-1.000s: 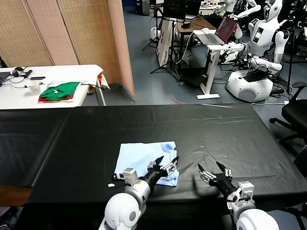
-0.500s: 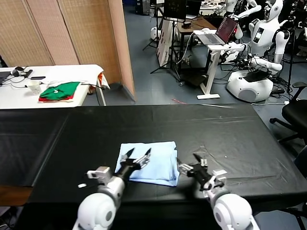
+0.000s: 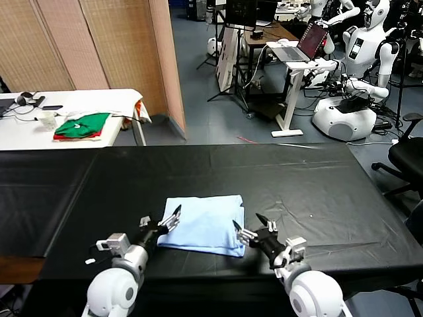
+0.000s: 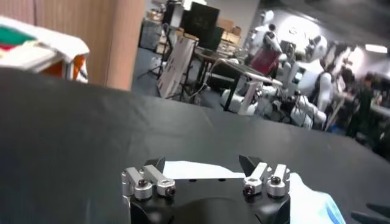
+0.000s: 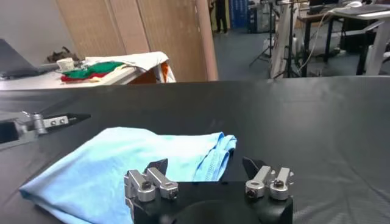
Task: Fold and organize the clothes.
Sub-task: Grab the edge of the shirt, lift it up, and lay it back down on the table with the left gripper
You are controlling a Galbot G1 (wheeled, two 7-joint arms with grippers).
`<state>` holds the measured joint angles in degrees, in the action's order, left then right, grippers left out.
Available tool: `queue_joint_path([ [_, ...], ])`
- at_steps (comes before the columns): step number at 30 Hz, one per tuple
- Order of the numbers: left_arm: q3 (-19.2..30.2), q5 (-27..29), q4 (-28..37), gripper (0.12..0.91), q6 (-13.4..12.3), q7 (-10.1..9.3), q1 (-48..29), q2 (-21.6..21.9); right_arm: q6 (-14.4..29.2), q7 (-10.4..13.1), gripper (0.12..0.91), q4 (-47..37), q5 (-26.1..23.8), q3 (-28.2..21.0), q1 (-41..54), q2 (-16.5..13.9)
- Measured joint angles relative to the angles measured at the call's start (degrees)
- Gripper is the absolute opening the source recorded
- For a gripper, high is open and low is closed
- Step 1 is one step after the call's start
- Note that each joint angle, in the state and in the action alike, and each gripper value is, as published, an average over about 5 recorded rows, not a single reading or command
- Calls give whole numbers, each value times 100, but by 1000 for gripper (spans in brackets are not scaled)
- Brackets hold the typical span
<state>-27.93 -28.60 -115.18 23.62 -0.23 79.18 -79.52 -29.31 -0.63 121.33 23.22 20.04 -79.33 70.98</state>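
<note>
The clothes, one pale light-blue T-shirt (image 3: 205, 223), lie folded into a flat rectangle on the black table (image 3: 297, 178), near its front edge. My left gripper (image 3: 160, 218) stands open just off the shirt's left edge, low over the table. My right gripper (image 3: 247, 223) stands open at the shirt's near right corner. In the left wrist view the shirt (image 4: 311, 201) shows beyond the open left gripper (image 4: 202, 164). The right wrist view has the shirt (image 5: 122, 161) spread ahead of the open right gripper (image 5: 206, 165), its folded hem nearest. Nothing is held.
A white side table (image 3: 99, 99) at the far left carries a green and red garment pile (image 3: 81, 125), a cup and cables. Brown screens (image 3: 86, 46) stand behind it. Desks, a laptop (image 3: 310, 41) and white robots (image 3: 360, 66) fill the floor beyond the black table.
Both arms have swung left. The left gripper went from the shirt's near right corner to its left edge. The right gripper came in to the right corner. The shirt now lies flatter.
</note>
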Motion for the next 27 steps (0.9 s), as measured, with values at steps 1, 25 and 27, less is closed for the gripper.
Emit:
queue_joint_path([
  [1,-39,-17,69,907,-44,20,1,-26,14,3,907,55,24,53,-58,-19],
  [25,-380,-1358,667,268,-139,-19,68,-358,91,45,907,495,120,398,-432,-50],
  [27,-418,-1363,629,191,-103,-44,64,-345,109,42,907,477,93,401,-446,-41],
])
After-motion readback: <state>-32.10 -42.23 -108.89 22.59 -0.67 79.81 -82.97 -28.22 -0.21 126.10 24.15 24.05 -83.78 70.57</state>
